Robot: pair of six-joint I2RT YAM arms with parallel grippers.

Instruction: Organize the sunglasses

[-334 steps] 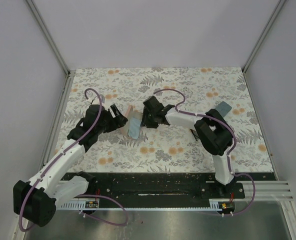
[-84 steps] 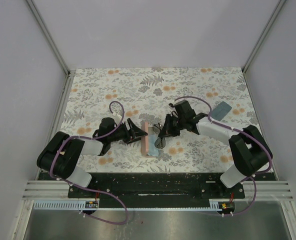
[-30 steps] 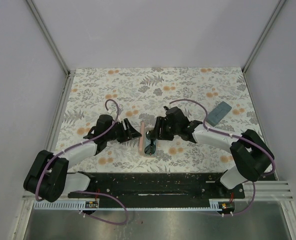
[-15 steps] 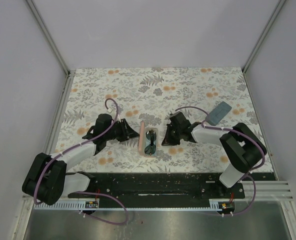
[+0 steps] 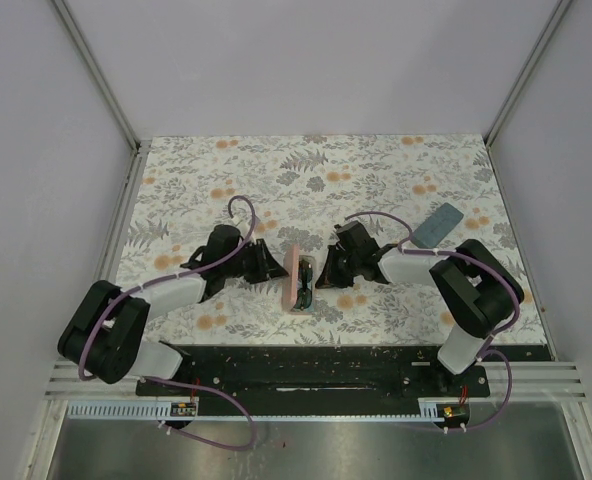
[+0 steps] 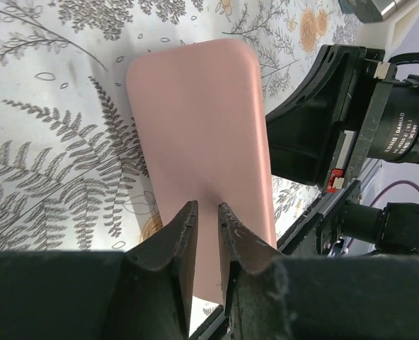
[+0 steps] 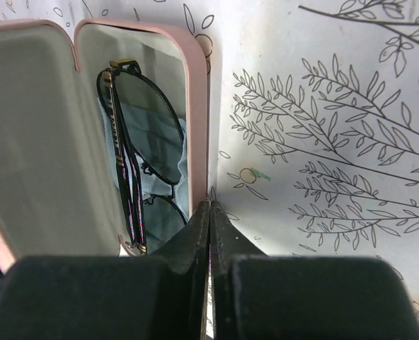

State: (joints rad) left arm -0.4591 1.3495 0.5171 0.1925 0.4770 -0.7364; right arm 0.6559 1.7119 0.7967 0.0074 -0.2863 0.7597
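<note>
The dark-lensed sunglasses (image 7: 149,134) lie folded on a light blue cloth inside the open pink case (image 7: 197,106). In the top view they show as a dark sliver (image 5: 305,272) behind the raised lid of the case (image 5: 293,285). My left gripper (image 6: 207,210) has only a narrow gap between its fingers and nothing in it. Its tips sit against the lid's pink outer face (image 6: 202,120), left of the case (image 5: 275,268). My right gripper (image 7: 209,207) is shut and empty. Its tips touch the case's right rim (image 5: 321,273).
A blue-grey oblong case (image 5: 438,222) lies on the floral tabletop at the right, beyond the right arm. The right arm's wrist and camera (image 6: 337,120) stand close behind the pink case in the left wrist view. Black base rail runs along the near edge (image 5: 296,365).
The right gripper let go of the sunglasses, shut and moved to the case's right rim. The left gripper narrowed, and the lid swung right, more upright over the base.
</note>
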